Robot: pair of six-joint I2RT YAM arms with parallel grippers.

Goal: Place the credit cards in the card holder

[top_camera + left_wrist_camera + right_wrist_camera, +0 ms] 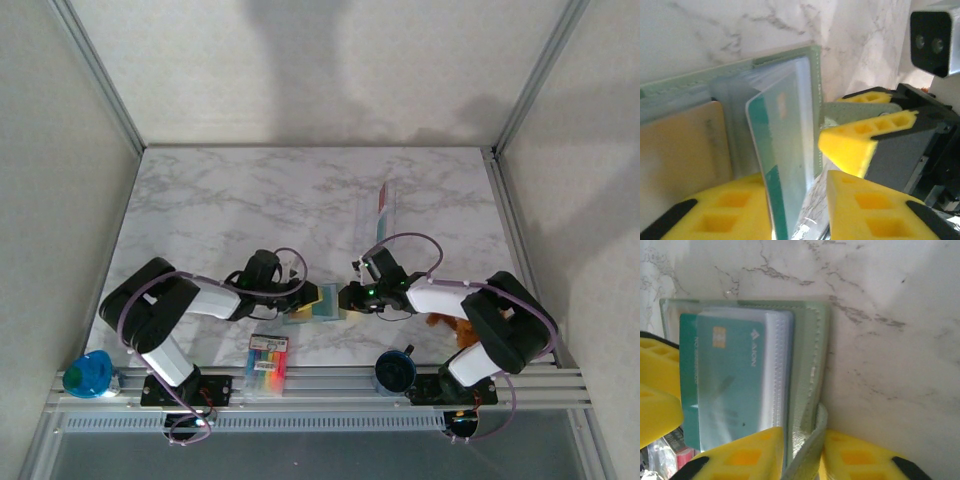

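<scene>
The grey-green card holder (322,306) lies open near the table's front, between my two grippers. A teal-blue card (785,150) stands part-way in its clear sleeve (777,365), and a tan-gold card (675,150) lies in the panel beside it. My left gripper (795,200) is open around the teal card's near end: one finger touches it, the other stands clear. My right gripper (804,440) is partly open around the card holder's green edge and flap (812,440). A red and white card (387,205) lies apart, further back on the right.
A pack of multicoloured markers (267,362) lies at the front edge, left of centre. A dark blue mug (395,372) stands at the front right, with an orange-brown object (445,322) behind it. A blue item (88,375) sits at the front left corner. White walls enclose the marble table (250,200).
</scene>
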